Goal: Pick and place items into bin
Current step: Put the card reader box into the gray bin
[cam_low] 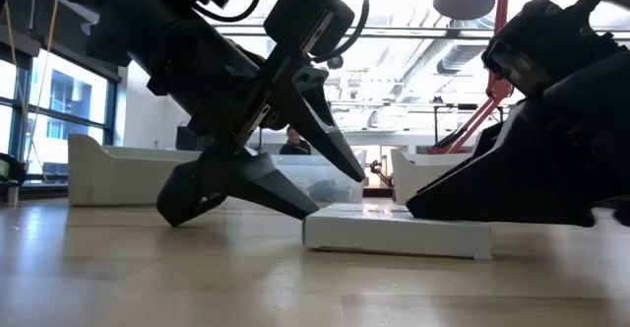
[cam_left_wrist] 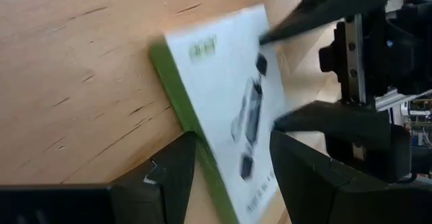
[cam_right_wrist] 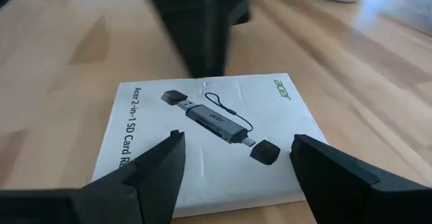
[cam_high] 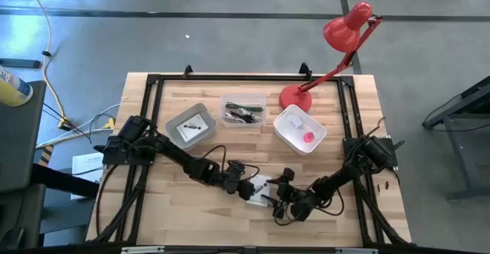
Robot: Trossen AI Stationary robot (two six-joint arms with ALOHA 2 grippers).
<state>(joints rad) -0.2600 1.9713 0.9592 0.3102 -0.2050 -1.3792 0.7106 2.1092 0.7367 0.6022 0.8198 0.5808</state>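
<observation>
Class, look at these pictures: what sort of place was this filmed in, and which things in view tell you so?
Probably a robotics lab or workshop: a wooden table with a black frame, cables trailing over a concrete floor, and exposed ceiling pipes behind.

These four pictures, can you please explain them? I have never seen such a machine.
It is a robot with two dark arms at a wooden table. One picture looks down from above, one looks level across the tabletop, and two come from cameras on the wrists. A flat white box lies on the wood. The left claw and the right claw stand open at opposite sides of it; neither holds it. Farther back are three bins and a red desk lamp.
</observation>
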